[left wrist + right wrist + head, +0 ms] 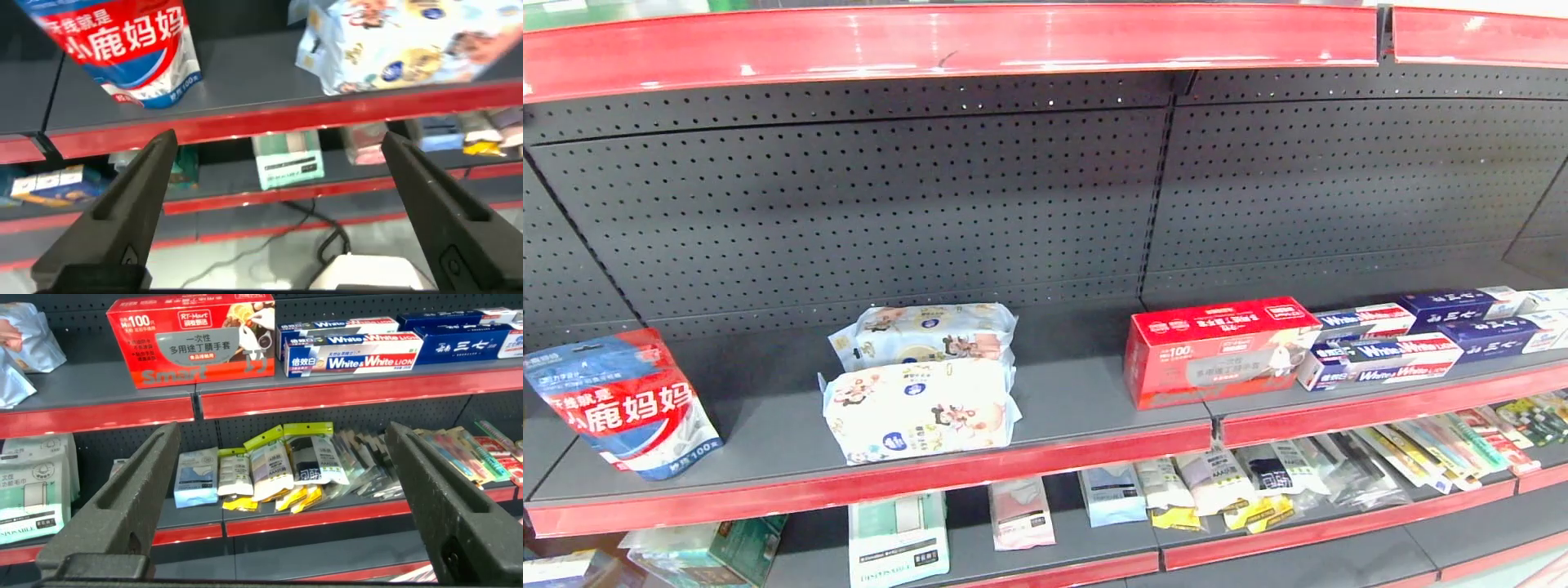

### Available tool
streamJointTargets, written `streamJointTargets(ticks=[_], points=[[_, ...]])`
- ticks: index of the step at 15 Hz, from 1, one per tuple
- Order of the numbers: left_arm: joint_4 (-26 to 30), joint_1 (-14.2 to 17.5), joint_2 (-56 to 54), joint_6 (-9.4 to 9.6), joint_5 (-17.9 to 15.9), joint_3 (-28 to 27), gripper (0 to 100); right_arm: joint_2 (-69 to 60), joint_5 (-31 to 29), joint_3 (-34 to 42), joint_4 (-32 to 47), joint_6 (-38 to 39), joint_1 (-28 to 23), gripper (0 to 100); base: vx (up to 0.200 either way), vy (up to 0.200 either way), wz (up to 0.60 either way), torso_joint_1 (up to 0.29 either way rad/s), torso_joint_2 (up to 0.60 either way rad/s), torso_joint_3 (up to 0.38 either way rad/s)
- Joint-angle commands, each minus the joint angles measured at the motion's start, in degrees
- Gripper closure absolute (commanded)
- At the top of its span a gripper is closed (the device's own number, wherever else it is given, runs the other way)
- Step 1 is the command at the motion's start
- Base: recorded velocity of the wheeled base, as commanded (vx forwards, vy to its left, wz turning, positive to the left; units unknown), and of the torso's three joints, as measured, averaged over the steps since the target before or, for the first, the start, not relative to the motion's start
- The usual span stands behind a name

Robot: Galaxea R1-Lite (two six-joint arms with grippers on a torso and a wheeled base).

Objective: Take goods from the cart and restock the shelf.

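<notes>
Your shelf [1078,392] has got one red box [1217,351]; left of it two wipe packs [920,408] and one blue-and-red pouch [625,404], right of it several blue-and-white toothpaste boxes [1380,361].

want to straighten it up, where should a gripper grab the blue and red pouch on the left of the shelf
Probably its flat sealed top edge, coming from the front: the blue and red pouch stands on its base, wide-faced but thin there, with open room above.

On the shelf [1086,384] a pouch [621,404] is stood at far left. A front wipe pack [920,411] is laid mid-shelf, a rear wipe pack [925,333] just behind it. A box [1217,349] is set right of them, long cartons [1388,347] just beside it. Small packets [1258,482] are laid on the lower shelf [1086,539].
</notes>
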Motion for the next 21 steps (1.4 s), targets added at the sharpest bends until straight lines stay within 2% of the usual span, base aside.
streamJointTargets(ticks=[1, 2, 3, 4, 5, 6, 8, 10, 12, 13, 20, 21], points=[[5.3, 0.21, -18.26, 0.22, -0.68, 3.45, 0, 0.07, 0.0, 0.01, -0.01, -0.02, 0.09, 0, 0.0, 0.0, 0.0, 0.0, 0.0, 0.0], [4.86, 0.47, -22.22, 0.39, 5.91, 6.17, 0, 0.07, 0.0, 0.01, -0.01, -0.02, 0.0, 0, 0.0, 0.0, 0.0, 0.0, 0.0, 0.0], [4.25, 0.47, -22.13, -0.31, 10.13, 7.31, 0, 0.07, 0.0, 0.01, -0.01, -0.02, 0.0, 0, 0.0, 0.0, 0.0, 0.0, 0.0, 0.0], [2.75, 0.47, -22.13, -1.98, 12.68, 9.42, 0, 0.07, 0.0, 0.01, -0.01, -0.02, 0.0, 0, 0.0, 0.0, 0.0, 0.0, 0.0, 0.0], [-1.29, -0.67, -23.53, -1.89, 11.62, 13.03, 0, 0.07, 0.0, 0.01, -0.01, -0.02, 0.0, 0, 0.0, 0.0, 0.0, 0.0, 0.0, 0.0], [-3.31, -2.34, -25.47, -0.49, 8.55, 13.9, 0, 0.07, 0.0, 0.01, -0.01, -0.02, 0.0, 0, 0.0, 0.0, 0.0, 0.0, 0.0, 0.0], [-4.45, -2.17, -26.26, 1.1, -0.59, 14.61, 0, 0.07, 0.0, 0.01, -0.01, -0.02, 0.0, 0, 0.0, 0.0, 0.0, 0.0, 0.0, 0.0], [-5.68, -2.17, -26.26, 1.1, 1.16, 15.05, 0, 0.07, 0.0, 0.01, -0.01, -0.02, 0.0, 0, 0.0, 0.0, 0.0, 0.0, 0.0, 0.0], [-9.2, -2.17, -26.26, 1.27, 0.55, 17.24, 0, 0.07, 0.0, 0.01, -0.01, -0.19, 0.0, 0, 0.0, 0.0, 0.0, 0.0, 0.0, 0.0], [-11.66, -2.17, -26.26, 1.45, -0.86, 18.91, 0, 0.07, 0.0, 0.01, -0.01, -0.19, 0.0, 0, 0.0, 0.0, 0.0, 0.0, 0.0, 0.0], [-11.92, -2.17, -26.26, 1.36, -1.56, 19.09, 0, 0.07, 0.26, 0.01, -0.01, -0.45, 0.09, 0, 0.0, 0.0, 0.6, 0.006, 0.0, 0.0], [-11.92, -2.17, -26.26, 1.27, -1.56, 19.09, 0, 0.07, 0.26, 0.01, -0.01, -0.37, 0.09, 0, 0.0, 0.0, 0.0, 0.0, 0.0, 0.0]])
